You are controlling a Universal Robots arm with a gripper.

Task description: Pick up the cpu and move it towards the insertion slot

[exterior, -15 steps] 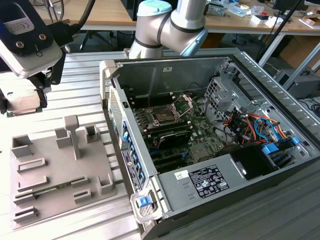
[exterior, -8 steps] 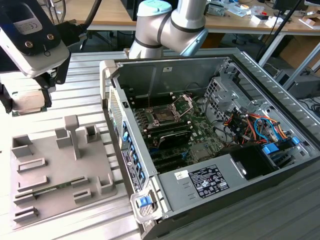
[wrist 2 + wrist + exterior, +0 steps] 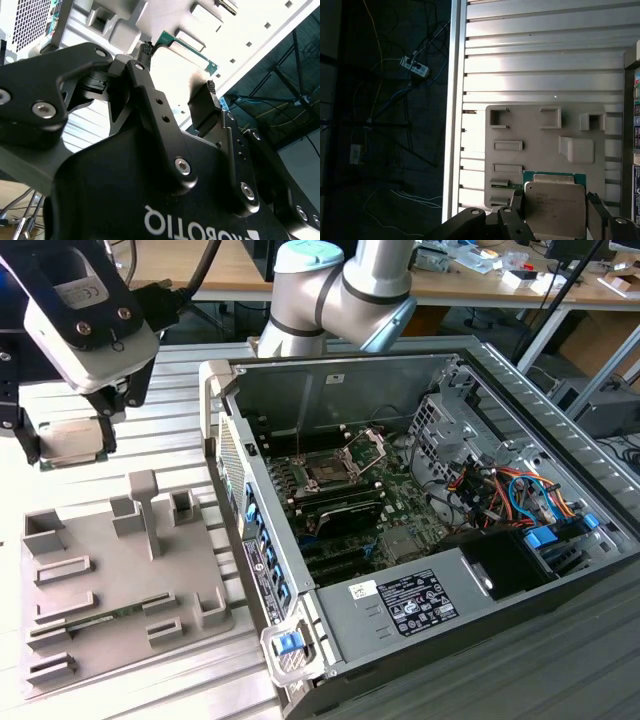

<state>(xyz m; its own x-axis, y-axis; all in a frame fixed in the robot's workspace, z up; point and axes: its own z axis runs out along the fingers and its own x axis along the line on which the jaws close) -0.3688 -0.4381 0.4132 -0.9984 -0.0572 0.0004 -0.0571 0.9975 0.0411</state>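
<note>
The cpu (image 3: pixel 72 438), a flat square chip with a pale silvery top and a green edge, hangs in the air over the far corner of the grey tray (image 3: pixel 120 580) on the exterior view's left. My gripper (image 3: pixel 64 446) is shut on it, one black finger on each side. In the first wrist view the cpu (image 3: pixel 554 207) sits between the fingers (image 3: pixel 516 212) above the tray (image 3: pixel 540 135). The second wrist view shows the cpu (image 3: pixel 180 62) clamped by the fingertips (image 3: pixel 210 92). The insertion slot (image 3: pixel 328 472), with its metal bracket raised, lies in the green board inside the open computer case.
The case wall (image 3: pixel 240 480) stands between the tray and the board. Upright grey blocks (image 3: pixel 145 505) rise from the tray, and a memory stick (image 3: pixel 90 620) lies in it. Cables and a drive cage (image 3: pixel 500 490) crowd the case's right side. The slatted table's edge (image 3: pixel 452 125) runs beside the tray.
</note>
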